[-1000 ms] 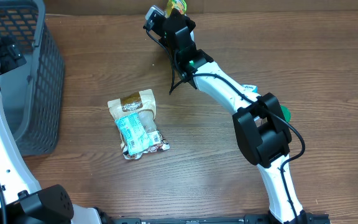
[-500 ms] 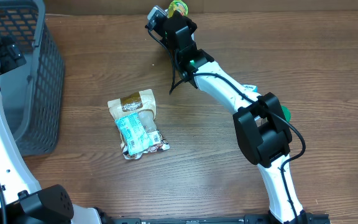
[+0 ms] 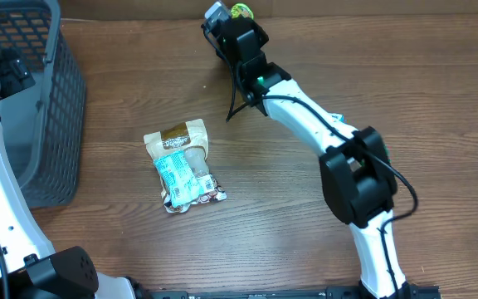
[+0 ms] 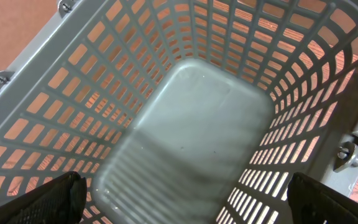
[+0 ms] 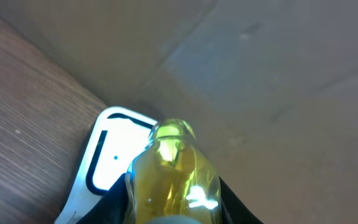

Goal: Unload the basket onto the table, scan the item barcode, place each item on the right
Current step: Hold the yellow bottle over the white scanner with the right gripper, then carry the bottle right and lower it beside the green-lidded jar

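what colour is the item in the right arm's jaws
Translucent yellow bottle, with glossy highlights; clearest in the right wrist view.

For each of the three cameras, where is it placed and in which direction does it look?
Overhead: fixed above the table, looking down at the basket and snack packet; both arms show.
Left wrist: over the basket, looking into it; the open left gripper shows.
Right wrist: at the table's far edge, facing the yellow bottle in the right gripper.
Shared: overhead and left wrist both see the basket.
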{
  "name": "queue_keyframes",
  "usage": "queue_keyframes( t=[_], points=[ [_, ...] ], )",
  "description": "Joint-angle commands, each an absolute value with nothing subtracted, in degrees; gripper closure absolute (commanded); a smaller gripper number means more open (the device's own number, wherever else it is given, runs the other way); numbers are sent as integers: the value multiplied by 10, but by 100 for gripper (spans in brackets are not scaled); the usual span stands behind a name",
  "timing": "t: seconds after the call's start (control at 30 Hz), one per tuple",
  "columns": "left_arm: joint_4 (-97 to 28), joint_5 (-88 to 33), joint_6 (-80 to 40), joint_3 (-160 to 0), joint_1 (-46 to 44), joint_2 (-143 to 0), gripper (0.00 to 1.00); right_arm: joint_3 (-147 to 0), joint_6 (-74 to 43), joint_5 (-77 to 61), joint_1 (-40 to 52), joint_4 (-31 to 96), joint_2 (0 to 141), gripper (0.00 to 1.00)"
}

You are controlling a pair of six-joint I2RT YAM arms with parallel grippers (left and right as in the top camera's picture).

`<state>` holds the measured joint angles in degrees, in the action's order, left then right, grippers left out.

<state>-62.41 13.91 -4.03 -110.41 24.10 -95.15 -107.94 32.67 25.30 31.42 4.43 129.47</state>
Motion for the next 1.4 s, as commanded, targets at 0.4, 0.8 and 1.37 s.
queue_keyframes(
  t=[0.4,0.8,1.37],
  points=[
    [-624,135,-30,-1112,239,-951,0,-1088,-66,246,290,486,1091,96],
    [-624,135,-30,-1112,239,-951,0,-1079,-138,38,211,840,1094,96],
    [-624,135,-30,-1112,239,-951,1,-965,-208,86,128,808,1094,96]
  ],
)
